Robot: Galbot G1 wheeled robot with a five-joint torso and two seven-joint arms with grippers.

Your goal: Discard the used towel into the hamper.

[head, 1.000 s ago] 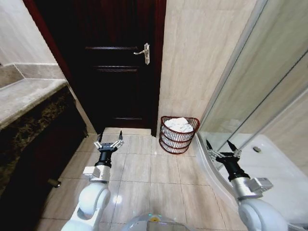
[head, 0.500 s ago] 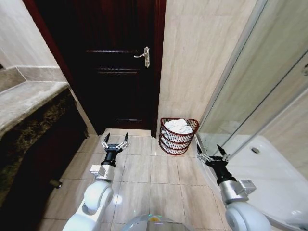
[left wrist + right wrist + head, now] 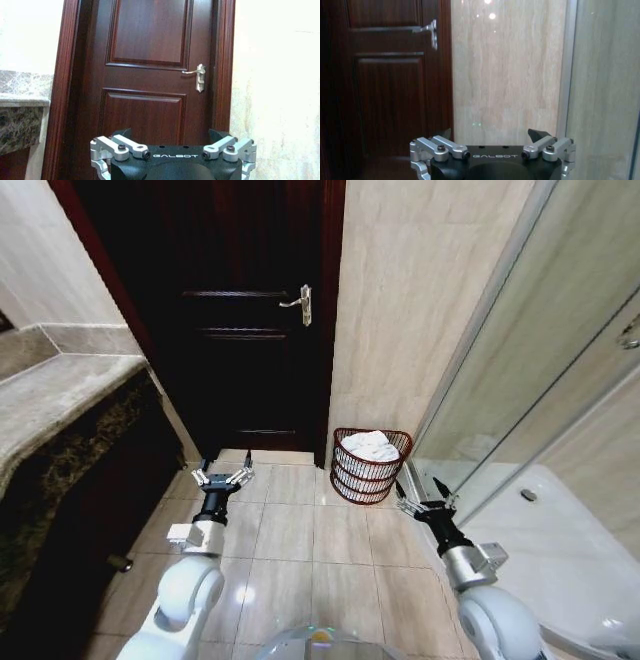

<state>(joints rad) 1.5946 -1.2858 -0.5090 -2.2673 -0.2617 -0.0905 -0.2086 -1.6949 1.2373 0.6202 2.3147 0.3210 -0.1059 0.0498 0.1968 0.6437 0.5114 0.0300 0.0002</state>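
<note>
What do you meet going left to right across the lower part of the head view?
Grey marble counter → left claw, open → round reddish-brown wire hamper with the white towel in it → right claw, open → white shower tray.

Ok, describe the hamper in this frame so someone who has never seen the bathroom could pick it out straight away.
Start at the dark wooden door, then follow the beige tiled wall beside it down to the floor. There, next to the glass shower enclosure, stands the hamper. It is the one round reddish-brown wire basket, with see-through sides and a white towel inside.
</note>
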